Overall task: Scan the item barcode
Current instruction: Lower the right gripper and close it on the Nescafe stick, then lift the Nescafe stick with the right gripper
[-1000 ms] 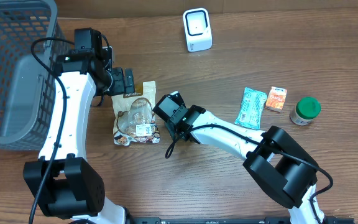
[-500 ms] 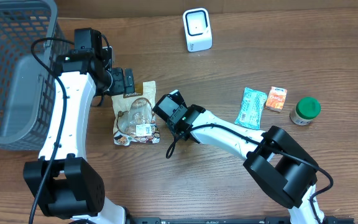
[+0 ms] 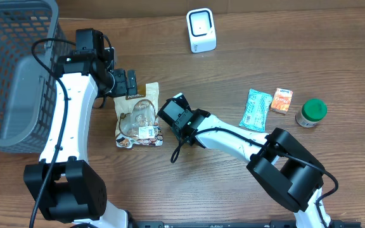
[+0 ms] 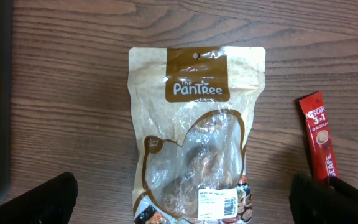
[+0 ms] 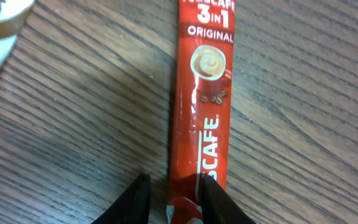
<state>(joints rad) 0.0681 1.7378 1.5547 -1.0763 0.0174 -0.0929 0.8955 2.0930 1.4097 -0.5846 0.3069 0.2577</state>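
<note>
Right gripper point(image 5: 174, 190) sits low over the table with its two dark fingers drawn narrow, straddling the near end of a red Nescafé stick sachet point(image 5: 204, 93). One finger lies just outside the sachet's left edge and the other overlaps its printed face. Whether they pinch it or only flank it, I cannot tell. The sachet lies flat on the wood just beside a snack pouch point(image 4: 194, 137), on the side toward the right arm, and the right wrist hides it in the overhead view.

Its long axis runs straight away from the fingers, so the jaws cross its width at one end and the rest of the strip reaches ahead of the hand. The right arm is plainly the nearer one. The white scanner point(image 3: 201, 30) stands well apart, toward the far edge of the table, so a lift and a carry that way looks like the next need.

Left gripper point(image 3: 127, 82) hangs spread wide above the pouch and holds nothing.

Readable on the sachet are "3IN1", "ORIGINAL" and, lengthwise, "SCAFE" beside a printed coffee cup; the left wrist view gives the whole "NESCAFE". No barcode shows on this face, so it is probably on the underside. The pouch reads "The Pantree" on a brown panel and carries a white sticker point(image 4: 219, 200) near its bottom, its print too small to read.
</note>
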